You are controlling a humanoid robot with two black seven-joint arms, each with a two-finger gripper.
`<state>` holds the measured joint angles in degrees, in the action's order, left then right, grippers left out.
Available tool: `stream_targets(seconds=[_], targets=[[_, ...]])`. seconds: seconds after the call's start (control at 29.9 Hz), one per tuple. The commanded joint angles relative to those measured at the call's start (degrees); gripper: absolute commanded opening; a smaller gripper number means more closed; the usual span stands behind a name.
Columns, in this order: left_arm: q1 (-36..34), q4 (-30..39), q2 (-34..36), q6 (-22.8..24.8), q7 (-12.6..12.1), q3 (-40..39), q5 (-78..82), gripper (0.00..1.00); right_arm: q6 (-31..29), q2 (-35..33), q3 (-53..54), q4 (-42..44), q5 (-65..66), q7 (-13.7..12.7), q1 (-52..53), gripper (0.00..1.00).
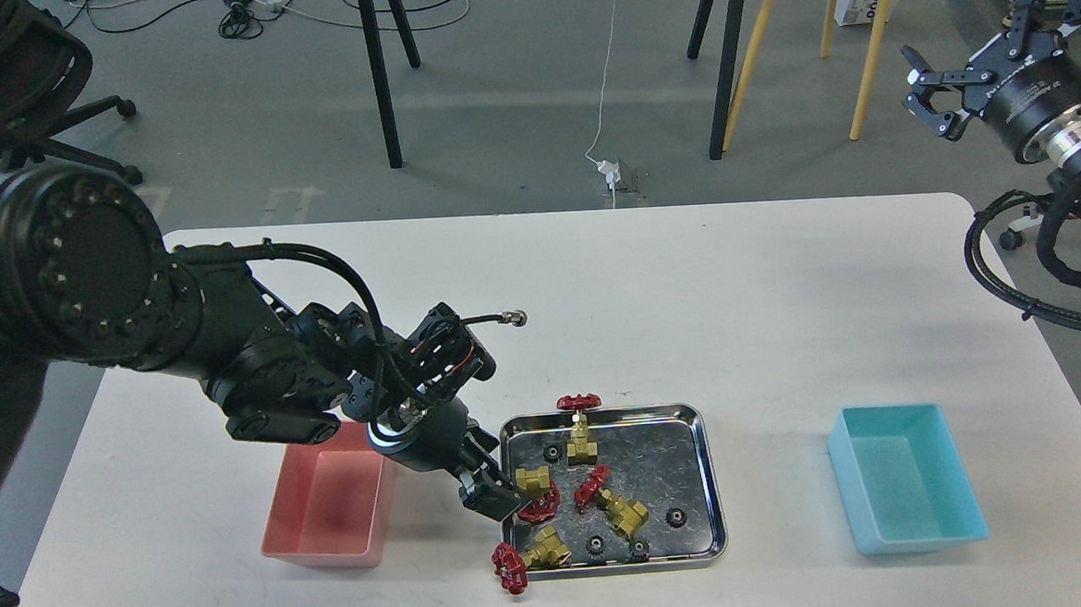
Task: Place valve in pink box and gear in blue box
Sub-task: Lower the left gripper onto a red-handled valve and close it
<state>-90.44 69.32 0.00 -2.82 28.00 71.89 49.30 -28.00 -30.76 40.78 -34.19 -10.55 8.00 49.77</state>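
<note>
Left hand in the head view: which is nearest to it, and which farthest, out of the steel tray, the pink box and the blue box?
From the left hand:
1. Steel tray: the hand is at its left rim.
2. Pink box: just to the hand's left, under the arm.
3. Blue box: far off, beyond the tray on the table's right.

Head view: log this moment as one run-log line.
left gripper: at valve in steel tray, grasp unclear | right gripper: open, raised | pink box: empty | blue box: empty
</note>
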Motion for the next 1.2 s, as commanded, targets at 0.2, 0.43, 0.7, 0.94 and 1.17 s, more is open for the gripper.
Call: stream_targets(seconds=[0.2, 0.43, 0.7, 0.94, 1.17], targets=[[1.6, -0.2, 0.0, -3.6, 0.0, -0.3, -2.2, 0.84, 0.0, 0.1, 0.0, 0.0, 0.0, 0.0, -0.1, 1.00], [2.0, -0.2, 0.0, -3.9, 0.0, -0.3, -2.3, 0.84, 0.0, 0.6, 0.0, 0.0, 0.0, 0.0, -0.2, 1.00], [3.7, -0.2, 0.0, -7.8, 0.0, -0.4, -4.3, 0.80, 0.0, 0.6, 0.0, 0.0, 0.0, 0.0, -0.8, 1.00], [3.8, 0.6, 0.0, -9.7, 0.0, -0.3, -4.4, 0.73, 0.0, 0.7, 0.0, 0.0, 0.0, 0.1, -1.4, 1.00], [3.8, 1.2, 0.0, -11.1, 0.0, -0.3, -4.3, 0.69, 0.0, 0.7, 0.0, 0.0, 0.0, 0.1, -1.4, 1.00]])
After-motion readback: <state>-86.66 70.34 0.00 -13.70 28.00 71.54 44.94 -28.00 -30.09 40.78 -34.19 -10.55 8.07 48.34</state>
